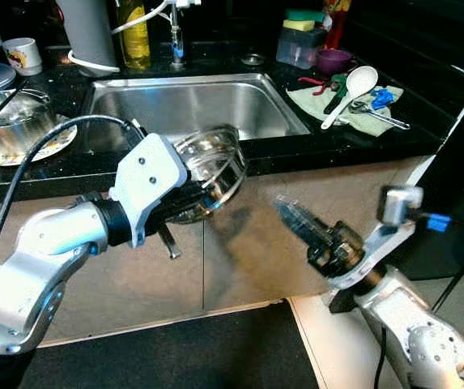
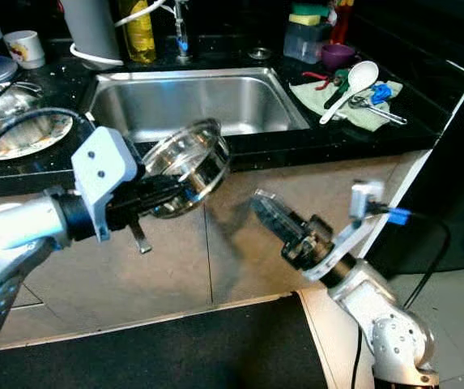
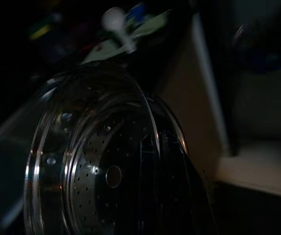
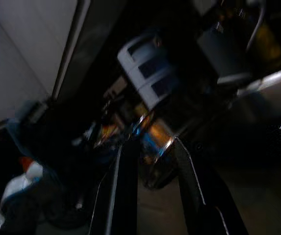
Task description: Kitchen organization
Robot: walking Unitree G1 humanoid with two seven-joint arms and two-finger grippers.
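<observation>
My left gripper (image 1: 197, 193) is shut on the rim of a perforated steel strainer bowl (image 1: 213, 164), holding it tilted in the air just in front of the counter edge, below the steel sink (image 1: 183, 104). The left wrist view looks into the strainer bowl (image 3: 96, 176), with one black finger (image 3: 150, 166) lying inside its rim. My right gripper (image 1: 290, 212) hangs lower, in front of the cabinet door, pointing up towards the strainer. In the right wrist view its fingers (image 4: 126, 186) stand slightly apart with nothing between them.
A pot (image 1: 9, 120) sits on a patterned plate at the counter's left, with a white mug (image 1: 23, 55) behind. A white ladle (image 1: 351, 91) and tools lie on a green cloth (image 1: 361, 120) to the right of the sink. A dark mat (image 1: 175, 356) covers the floor.
</observation>
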